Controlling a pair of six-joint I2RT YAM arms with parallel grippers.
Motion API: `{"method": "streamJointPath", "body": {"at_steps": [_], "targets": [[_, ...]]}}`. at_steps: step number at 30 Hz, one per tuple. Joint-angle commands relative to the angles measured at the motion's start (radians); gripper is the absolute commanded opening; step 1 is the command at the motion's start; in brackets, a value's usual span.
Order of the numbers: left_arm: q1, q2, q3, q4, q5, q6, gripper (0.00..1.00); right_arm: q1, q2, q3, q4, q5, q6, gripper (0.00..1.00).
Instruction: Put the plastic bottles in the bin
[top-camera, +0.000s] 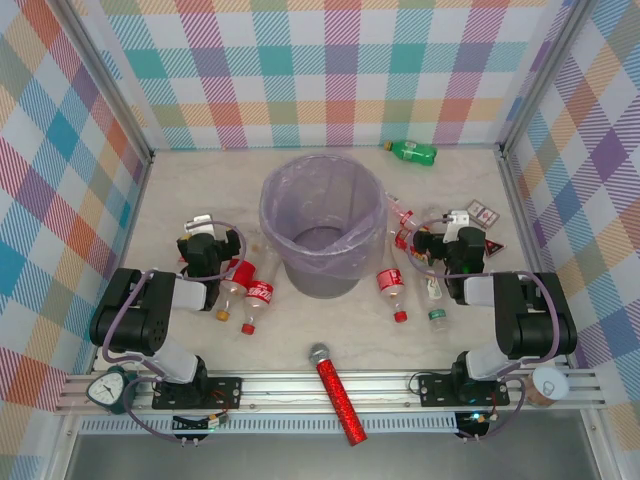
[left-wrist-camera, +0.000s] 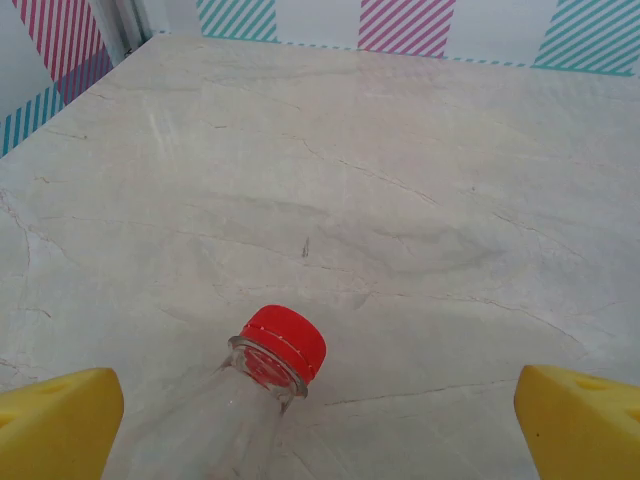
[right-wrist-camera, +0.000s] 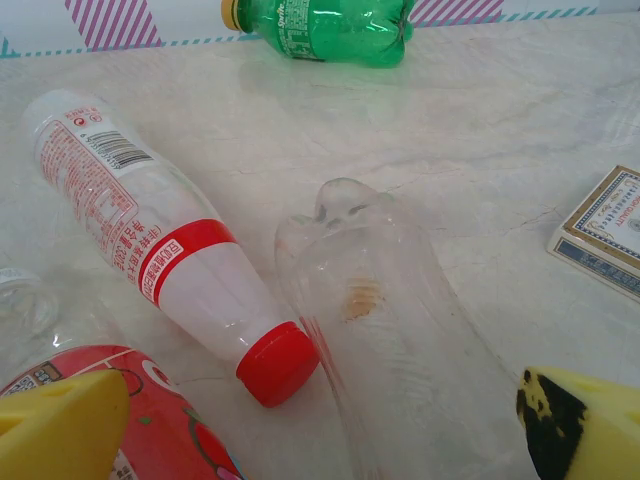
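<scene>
The bin (top-camera: 322, 225) stood in the middle of the worktop (top-camera: 200, 180), within reach of both arms. That, I judged, was why the plastic bottles (top-camera: 258, 293) lay on their sides close around it: a couple just left of it and more to its right. One green bottle (top-camera: 412, 152) lay well apart, near the back wall (top-camera: 340, 70). No bottle could be seen inside the bin. The left gripper (left-wrist-camera: 320, 425) stood wide and held nothing. Its yellow fingers (left-wrist-camera: 55, 420) sat either side of a clear bottle with a red cap (left-wrist-camera: 283, 343), seemingly lined up to grasp it. The right gripper (right-wrist-camera: 320, 430) was likewise wide and empty, straddling a clear unlabelled bottle (right-wrist-camera: 380, 310) beside a red-capped one (right-wrist-camera: 160, 240). The bottles looked small, light and thin-walled, mostly clear with red labels.
</scene>
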Motion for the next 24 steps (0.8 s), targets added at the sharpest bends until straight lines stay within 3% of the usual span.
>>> {"method": "streamJointPath", "body": {"at_steps": [1, 24], "targets": [[-0.002, -0.003, -0.001, -0.012, 0.021, 0.009, 1.0, -0.006, 0.007, 0.01, 0.013, -0.006, 0.004, 0.99], [0.003, -0.003, 0.003, -0.021, 0.031, 0.006, 1.0, -0.007, 0.009, 0.013, 0.008, -0.006, 0.006, 0.99]]}}
